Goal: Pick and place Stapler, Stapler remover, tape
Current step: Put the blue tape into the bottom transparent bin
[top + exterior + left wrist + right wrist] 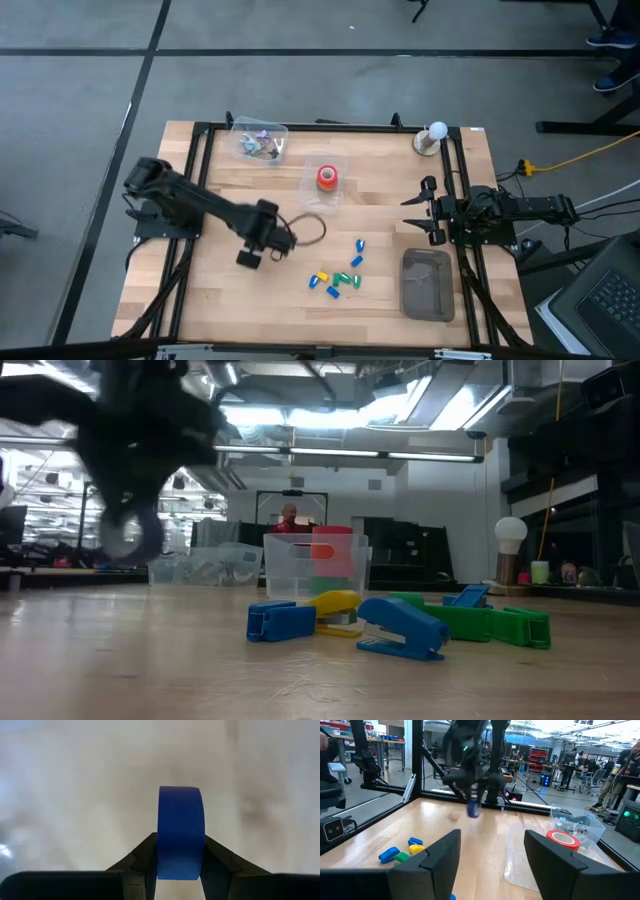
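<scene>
Blurring in motion, left hand (180, 870) pinches a blue piece (180, 831).

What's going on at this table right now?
The left gripper is holding a blue roll of tape between its fingers, lifted above the wooden table, left of centre. A red roll of tape sits in a clear box towards the back. A cluster of small blue, yellow and green staplers lies near the front, beside a grey tray. The right gripper waits open at the table's right edge.
</scene>
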`<control>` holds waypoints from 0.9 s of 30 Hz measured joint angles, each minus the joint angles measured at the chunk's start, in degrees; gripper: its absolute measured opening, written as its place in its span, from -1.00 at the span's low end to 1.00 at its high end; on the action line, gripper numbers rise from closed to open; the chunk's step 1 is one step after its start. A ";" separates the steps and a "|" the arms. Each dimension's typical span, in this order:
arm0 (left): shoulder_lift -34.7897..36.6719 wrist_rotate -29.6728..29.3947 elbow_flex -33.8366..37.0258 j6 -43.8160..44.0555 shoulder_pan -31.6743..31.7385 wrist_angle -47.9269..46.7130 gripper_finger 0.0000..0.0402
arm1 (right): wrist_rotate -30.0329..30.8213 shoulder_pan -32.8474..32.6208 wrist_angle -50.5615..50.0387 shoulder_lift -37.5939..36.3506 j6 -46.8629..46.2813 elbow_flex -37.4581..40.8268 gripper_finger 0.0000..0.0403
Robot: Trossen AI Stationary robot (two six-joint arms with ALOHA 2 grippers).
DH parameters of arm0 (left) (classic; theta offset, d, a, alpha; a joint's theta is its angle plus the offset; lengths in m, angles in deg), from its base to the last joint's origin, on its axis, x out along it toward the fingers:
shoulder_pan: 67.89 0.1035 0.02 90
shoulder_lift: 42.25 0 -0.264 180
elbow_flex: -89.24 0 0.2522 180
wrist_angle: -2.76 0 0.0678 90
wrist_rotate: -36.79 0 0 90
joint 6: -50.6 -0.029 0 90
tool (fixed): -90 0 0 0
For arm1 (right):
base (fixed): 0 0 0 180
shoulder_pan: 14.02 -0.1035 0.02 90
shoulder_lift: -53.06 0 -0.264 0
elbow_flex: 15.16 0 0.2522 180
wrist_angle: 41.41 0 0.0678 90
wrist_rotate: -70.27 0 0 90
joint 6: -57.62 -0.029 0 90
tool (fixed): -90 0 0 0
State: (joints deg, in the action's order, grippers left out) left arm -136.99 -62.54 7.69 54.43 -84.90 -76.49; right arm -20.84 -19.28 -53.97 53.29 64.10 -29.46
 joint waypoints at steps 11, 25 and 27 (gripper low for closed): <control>11.74 -15.98 -1.27 -6.65 10.82 20.54 -0.49 | 0.00 0.00 0.00 0.02 0.00 0.00 0.12; 6.65 -18.25 -1.32 -37.99 17.55 56.28 -0.49 | -0.02 0.00 -0.01 0.01 0.00 0.00 0.12; 5.06 -18.33 -1.32 -41.58 18.15 57.96 -0.49 | -0.02 0.00 0.00 0.00 0.00 0.00 0.12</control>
State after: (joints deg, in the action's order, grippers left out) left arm -131.93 -80.87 6.38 12.85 -66.75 -18.53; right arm -20.86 -19.28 -53.98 53.29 64.10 -29.46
